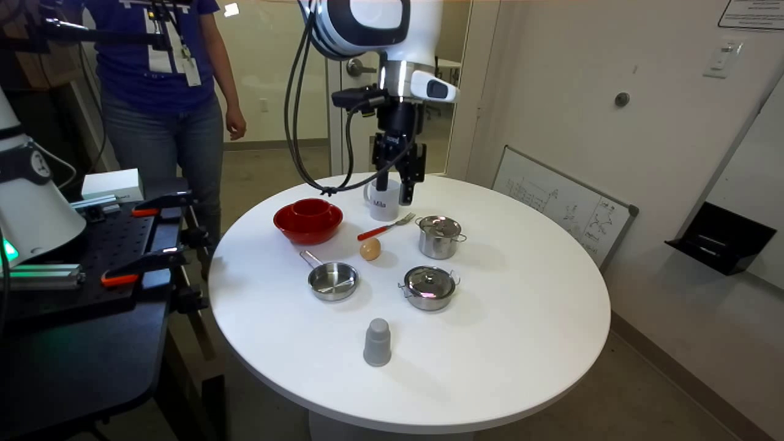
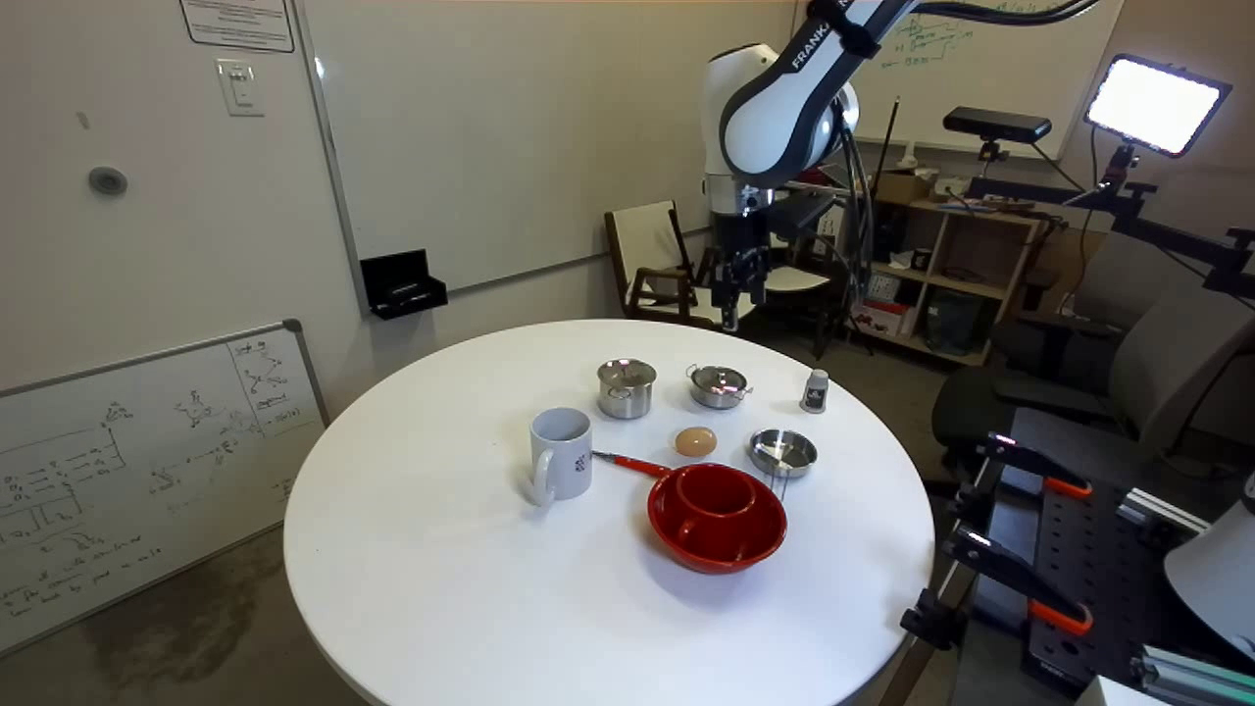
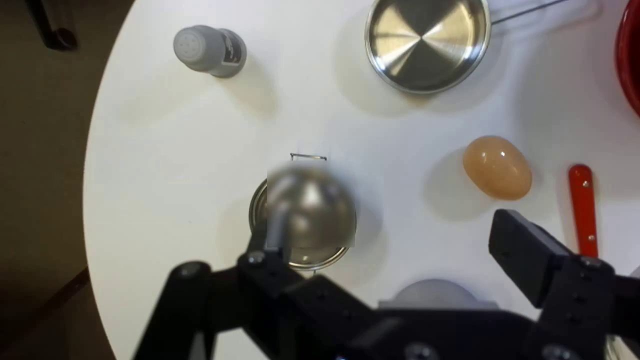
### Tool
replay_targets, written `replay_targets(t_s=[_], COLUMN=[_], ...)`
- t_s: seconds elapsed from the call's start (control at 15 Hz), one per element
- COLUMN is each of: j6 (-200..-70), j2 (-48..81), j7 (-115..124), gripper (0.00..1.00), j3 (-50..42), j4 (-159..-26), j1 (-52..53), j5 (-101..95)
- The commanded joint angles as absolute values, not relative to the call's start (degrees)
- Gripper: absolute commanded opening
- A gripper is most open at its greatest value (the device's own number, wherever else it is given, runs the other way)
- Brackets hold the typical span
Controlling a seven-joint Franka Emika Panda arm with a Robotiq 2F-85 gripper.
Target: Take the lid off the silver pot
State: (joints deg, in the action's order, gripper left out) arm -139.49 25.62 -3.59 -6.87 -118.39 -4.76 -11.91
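Silver metal lid (image 1: pixel 440 226), seated on the pot (image 1: pixel 437 247), nearer the middle of the table (image 1: pixel 520 343) than its round edge — no corners to go by. Lid likely thin, light and stiff; polished, so slippery; hard to break. Its top is too small to make out. Take hold at the centre from above if there is a grip there; failing that, pinch across its full width, off the wire handles (image 1: pixel 463 237). Pot may be light enough to ride up with it.

Fingers (image 3: pixel 525 254) well apart, nothing held, hanging above the table.

Around: low pot (image 1: pixel 430 288) near, lidded and just as shiny — easy to mistake. Egg (image 1: pixel 370 248) near too, could roll if nudged. Fork (image 1: pixel 381 229) lies between egg and mug (image 2: pixel 569 466), apart from the pot. Nothing rests on the lid, so straight down looks workable. Red bowls (image 1: pixel 309 234), pan (image 1: pixel 332 282) farther off; shaker (image 1: pixel 377 343) out toward the edge.
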Motion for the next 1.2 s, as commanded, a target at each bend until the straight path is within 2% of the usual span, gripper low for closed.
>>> replay_targets(t_s=[0.0,0.4,1.13], j6=[-147.5,-156.2,-157.1], j2=[31.4,38.3,45.2], j7=[-4.1,-2.9,-0.5], gripper=[1.0,1.0,1.0], j3=[-5.4,-5.6,-6.0], j4=[-115.6,-112.6,-106.2], j1=[-8.1,-10.2,-10.7], j5=[-5.9,-1.8,0.0])
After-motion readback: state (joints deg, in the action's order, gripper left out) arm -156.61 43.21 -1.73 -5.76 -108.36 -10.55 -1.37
